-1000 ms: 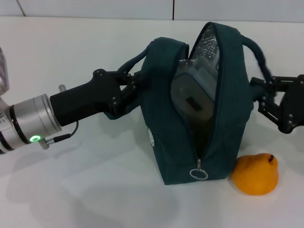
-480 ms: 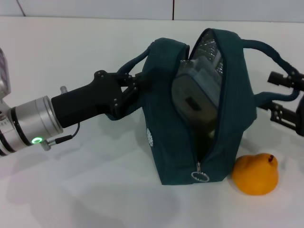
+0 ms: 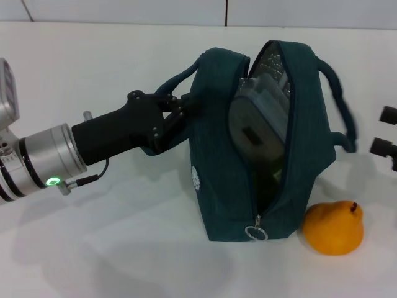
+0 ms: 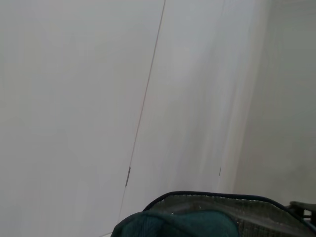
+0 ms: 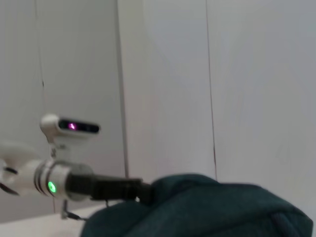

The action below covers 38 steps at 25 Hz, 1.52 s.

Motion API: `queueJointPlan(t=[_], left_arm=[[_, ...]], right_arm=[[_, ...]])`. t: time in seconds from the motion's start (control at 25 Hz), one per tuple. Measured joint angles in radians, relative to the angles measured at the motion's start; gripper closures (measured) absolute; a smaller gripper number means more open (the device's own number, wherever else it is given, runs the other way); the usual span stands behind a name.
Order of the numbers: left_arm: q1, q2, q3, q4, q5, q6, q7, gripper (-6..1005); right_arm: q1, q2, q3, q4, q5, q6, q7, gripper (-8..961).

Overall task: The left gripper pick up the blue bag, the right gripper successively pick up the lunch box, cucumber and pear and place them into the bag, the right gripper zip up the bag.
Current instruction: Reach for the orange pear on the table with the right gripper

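**Bag upright and unzipped, pear outside, right gripper at frame edge**

Nearest the camera: pear lies on the white table, just beside the bag's lower right corner, stem up. Zipper pull ring hangs at the foot of the open front seam.

Mid-field: blue bag stands upright, mouth gaping wide along the top and front. Lunch box sits inside on end, grey lid facing the opening, silver lining visible above it. Cucumber cannot be made out in the dark gap below.

Left gripper reaches in from the left, fingers clamped together on the bag's left strap against the side panel. Right handle droops free.

Far right: right gripper is mostly cut off by the frame; two finger tips show spread apart, clear of the bag and holding nothing.
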Motion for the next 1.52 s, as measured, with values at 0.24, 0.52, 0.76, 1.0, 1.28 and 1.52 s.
queueJointPlan(t=[0.24,0.52,0.76,1.0,1.28,1.52], left_arm=[[0.0,-0.001,0.001,0.0,-0.001,-0.002,0.001,958],[-0.002,-0.001,0.001,0.0,-0.001,-0.001,0.001,958],[-0.004,-0.001,0.001,0.0,-0.001,0.002,0.003,958],[-0.005,-0.002,0.001,0.0,-0.001,0.004,0.015,958],[-0.005,-0.002,-0.002,0.0,-0.001,0.005,0.016,958],[-0.005,-0.002,-0.002,0.0,-0.001,0.005,0.023,958]], right_arm=[[-0.024,-0.01,0.033,0.005,-0.062,-0.057,-0.004,407],[-0.034,0.001,0.041,0.056,-0.167,-0.081,-0.057,432],[-0.023,0.013,0.04,0.141,-0.183,-0.037,-0.13,467],[-0.019,0.039,0.034,0.155,-0.185,-0.005,-0.181,531],[-0.002,0.048,0.031,0.158,-0.218,0.025,-0.184,584],[0.012,0.051,0.033,0.16,-0.243,0.027,-0.184,596]])
